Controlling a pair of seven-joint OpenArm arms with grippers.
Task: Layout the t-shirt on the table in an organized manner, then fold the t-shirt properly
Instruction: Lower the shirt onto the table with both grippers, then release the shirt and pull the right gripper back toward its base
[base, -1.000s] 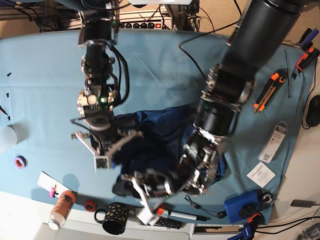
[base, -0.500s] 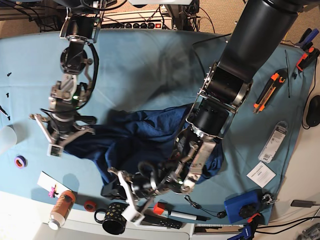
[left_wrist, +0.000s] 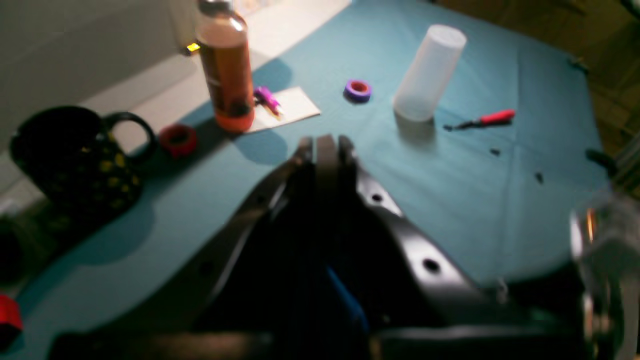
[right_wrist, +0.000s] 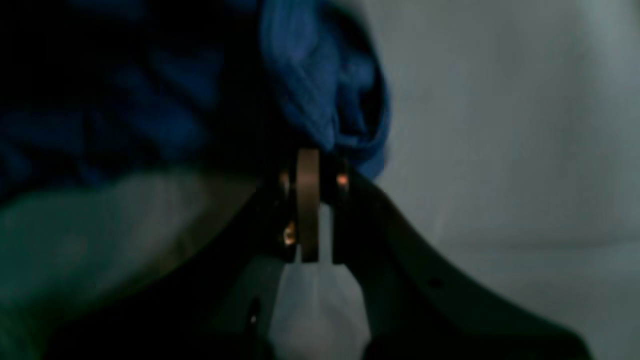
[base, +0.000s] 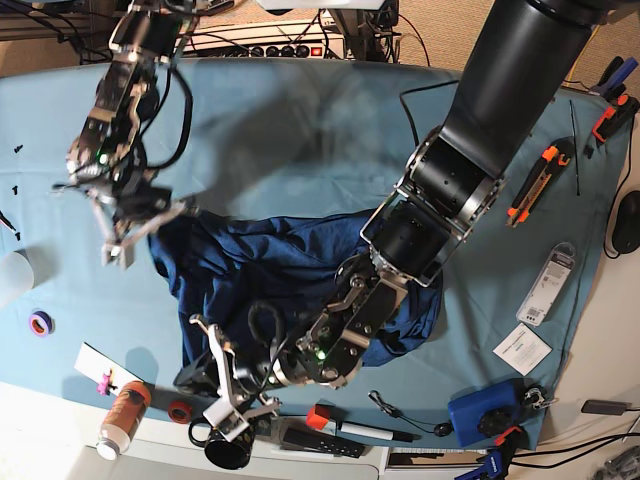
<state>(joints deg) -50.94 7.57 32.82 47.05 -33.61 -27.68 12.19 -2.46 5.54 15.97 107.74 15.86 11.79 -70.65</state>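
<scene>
T-shirt (base: 290, 270) lies crumpled at frame centre on table (base: 300, 120), stretched between both arms. Right gripper (base: 135, 225), left of frame, clamped on shirt edge; right wrist view shows blue fabric (right_wrist: 325, 100) bunched at closed fingertips. Left gripper (base: 225, 385), lower centre, pinched together on dark cloth near black mug (base: 228, 445). Left wrist view: brown bottle (left_wrist: 225, 65), white cup (left_wrist: 430, 72), purple tape roll (left_wrist: 357, 90), red tape roll (left_wrist: 178, 140). No writing readable on bottle; blurred.

Teal-covered counter (base: 300, 130) carrying the crumpled navy t-shirt (base: 290, 270) mid-surface, black spotted mug (base: 228, 448), brown bottle (base: 122, 418), purple tape ring (base: 40, 323), orange utility knife (base: 535, 183) around edges.
</scene>
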